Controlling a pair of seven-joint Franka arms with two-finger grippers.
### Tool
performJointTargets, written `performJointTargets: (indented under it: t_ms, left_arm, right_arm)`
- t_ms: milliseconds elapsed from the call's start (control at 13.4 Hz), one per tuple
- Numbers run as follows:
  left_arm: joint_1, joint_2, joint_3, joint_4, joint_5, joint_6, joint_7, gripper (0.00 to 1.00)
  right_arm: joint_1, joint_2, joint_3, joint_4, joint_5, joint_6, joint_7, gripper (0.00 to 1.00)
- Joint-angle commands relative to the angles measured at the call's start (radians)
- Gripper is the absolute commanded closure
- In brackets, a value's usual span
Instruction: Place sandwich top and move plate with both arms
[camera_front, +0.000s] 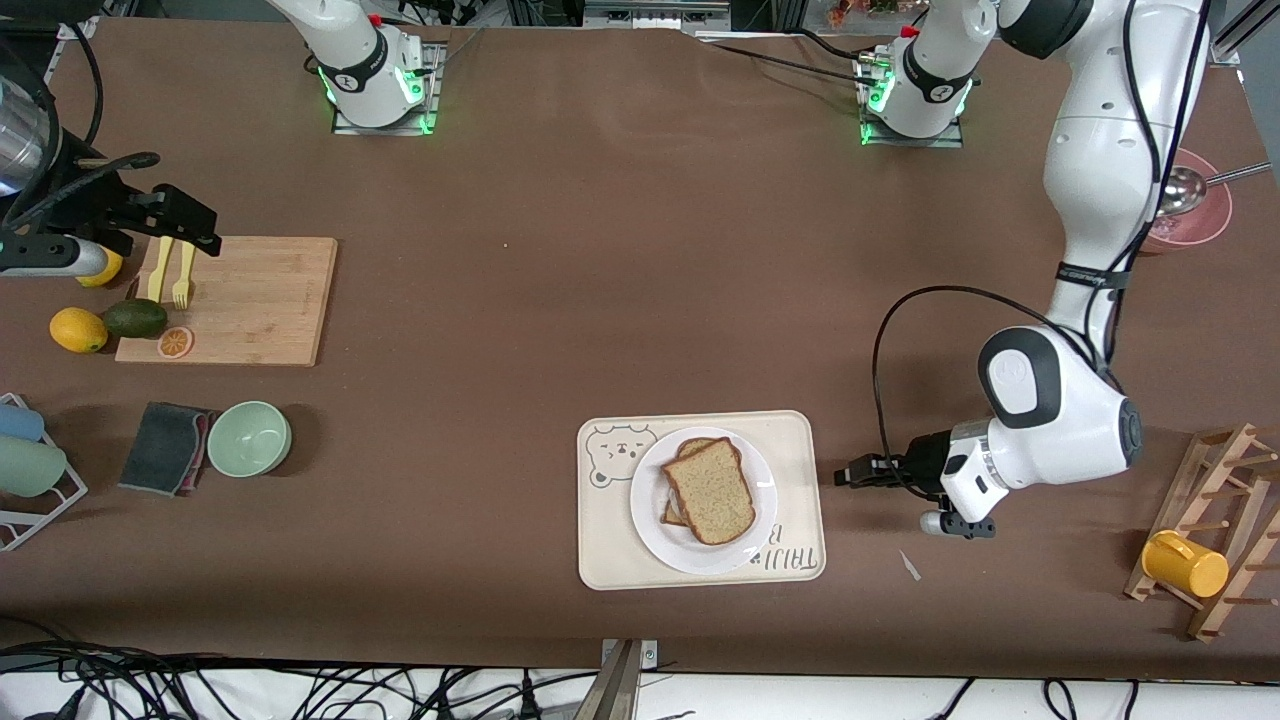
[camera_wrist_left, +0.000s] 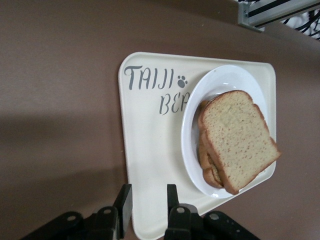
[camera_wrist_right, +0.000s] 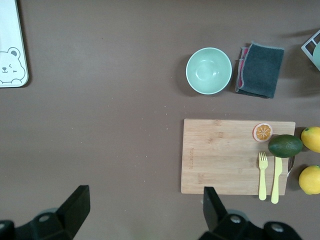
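The sandwich top (camera_front: 710, 490), a speckled brown bread slice, lies on another slice on the white plate (camera_front: 648, 510). The plate stands on the cream bear tray (camera_front: 610, 545). My left gripper (camera_front: 845, 473) is low beside the tray's end toward the left arm's end of the table, open and empty. In the left wrist view its fingers (camera_wrist_left: 122, 202) frame the tray's (camera_wrist_left: 150, 140) corner, with the plate (camera_wrist_left: 220, 80) and sandwich top (camera_wrist_left: 237, 137) past them. My right gripper (camera_front: 185, 215) is wide open and empty over the cutting board's edge; it also shows in the right wrist view (camera_wrist_right: 144, 200).
A wooden cutting board (camera_front: 250, 300) holds a yellow fork, knife and orange slice; an avocado (camera_front: 135, 318) and lemons lie beside it. A green bowl (camera_front: 249, 438) and dark cloth (camera_front: 165, 447) lie nearer the camera. A wooden rack with a yellow mug (camera_front: 1185, 563) stands at the left arm's end.
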Motion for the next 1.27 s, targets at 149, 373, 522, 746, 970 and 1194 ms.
performJointTargets:
  t_ms: [149,373,522,746,970,1194]
  left_arm:
    - [-0.004,-0.131,0.006,-0.021,0.339,-0.176,-0.201,0.42]
    - [0.000,-0.183,0.007,-0.021,0.434,-0.261,-0.206,0.00]
    - [0.003,-0.240,0.007,-0.023,0.488,-0.322,-0.233,0.00]
    - [0.004,-0.345,0.006,-0.024,0.491,-0.433,-0.302,0.00]
    - [0.006,-0.450,0.007,-0.021,0.520,-0.540,-0.339,0.00]
    - [0.015,-0.523,0.007,-0.015,0.585,-0.630,-0.336,0.00]
  right_arm:
    - [-0.003,-0.007,0.003,0.013,0.015,0.003,-0.002,0.00]
    - [-0.003,-0.014,0.000,0.024,0.016,-0.010,0.006,0.00]
    - [-0.003,-0.015,-0.002,0.024,0.004,-0.010,-0.003,0.00]
    - [-0.003,-0.013,0.000,0.030,0.015,-0.005,0.015,0.00]
    - [-0.003,-0.011,-0.002,0.030,0.012,-0.002,-0.003,0.00]
    - [-0.015,-0.002,-0.003,0.056,0.015,-0.010,0.001,0.00]
